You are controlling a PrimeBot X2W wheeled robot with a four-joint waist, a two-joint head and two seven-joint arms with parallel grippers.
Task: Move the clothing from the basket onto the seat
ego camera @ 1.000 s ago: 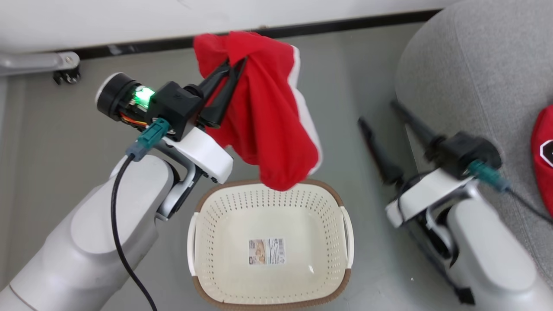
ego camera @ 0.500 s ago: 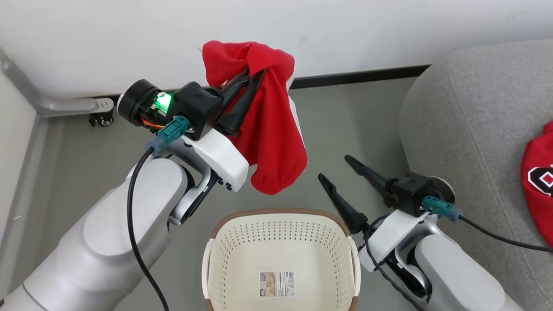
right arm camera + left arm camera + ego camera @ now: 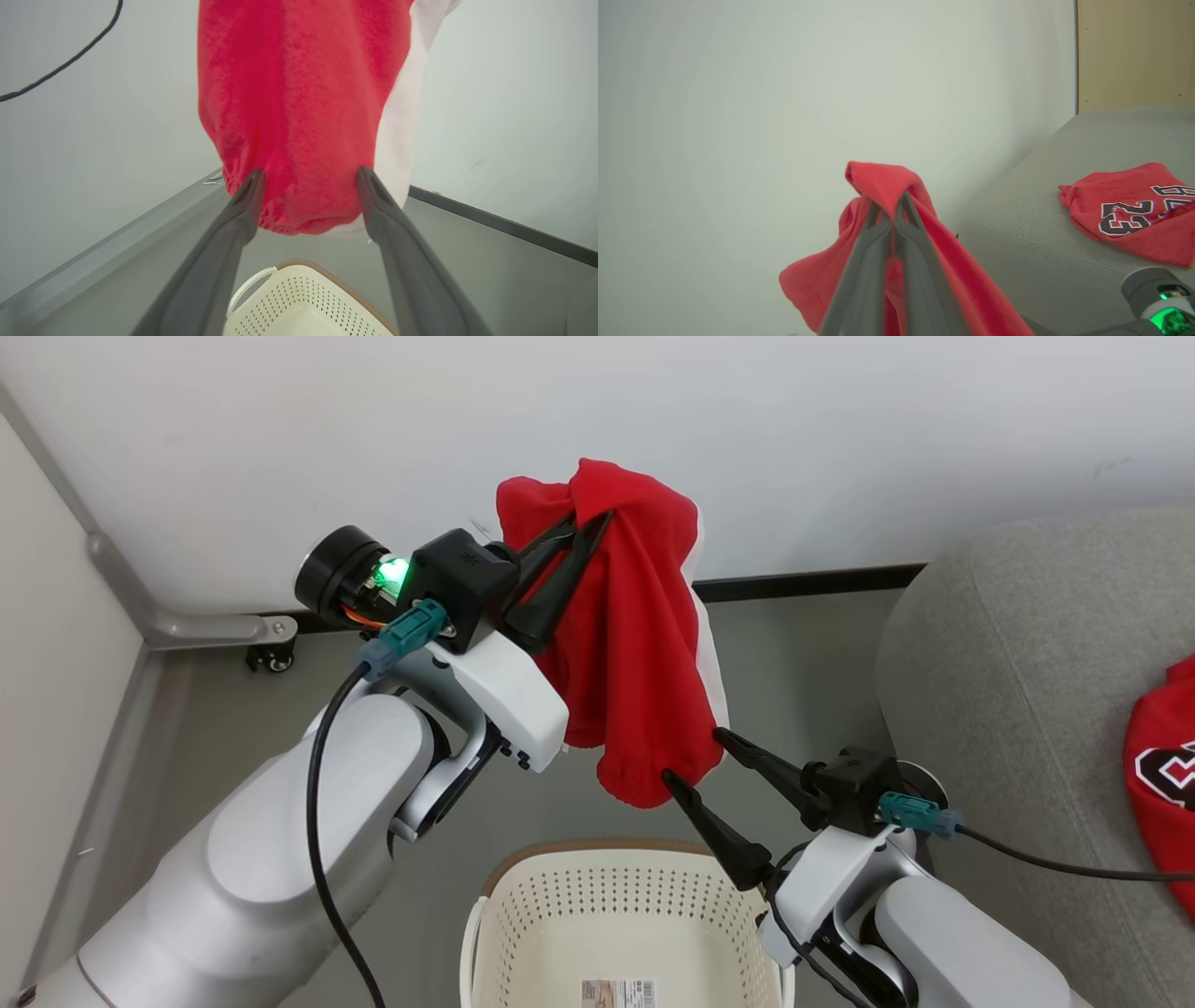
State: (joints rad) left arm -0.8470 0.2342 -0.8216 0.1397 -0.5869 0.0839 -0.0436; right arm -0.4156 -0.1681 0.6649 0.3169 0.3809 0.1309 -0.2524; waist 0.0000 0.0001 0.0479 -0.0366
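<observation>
A red garment [image 3: 644,644] with white trim hangs in the air above the basket [image 3: 607,905], and my left gripper [image 3: 588,518] is shut on its top fold. The left wrist view shows the two fingers [image 3: 892,205] pressed together in the red cloth [image 3: 878,179]. My right gripper [image 3: 692,754] is open, one fingertip on each side of the garment's hanging lower end [image 3: 299,93]. The cream basket [image 3: 299,298] holds just a paper label. A second red garment [image 3: 1162,775] with lettering lies on the grey seat [image 3: 1008,644] to the right.
A white wall with a black baseboard [image 3: 812,583] runs behind the work. A grey metal frame with a caster [image 3: 271,658] stands at the left by the wall. Grey floor [image 3: 794,663] lies between basket and seat. A wooden panel [image 3: 1134,51] rises behind the seat.
The camera has tilted up, so the basket sits lower in view. The left arm lifted the garment higher. The right gripper moved in, open, around the garment's lower end.
</observation>
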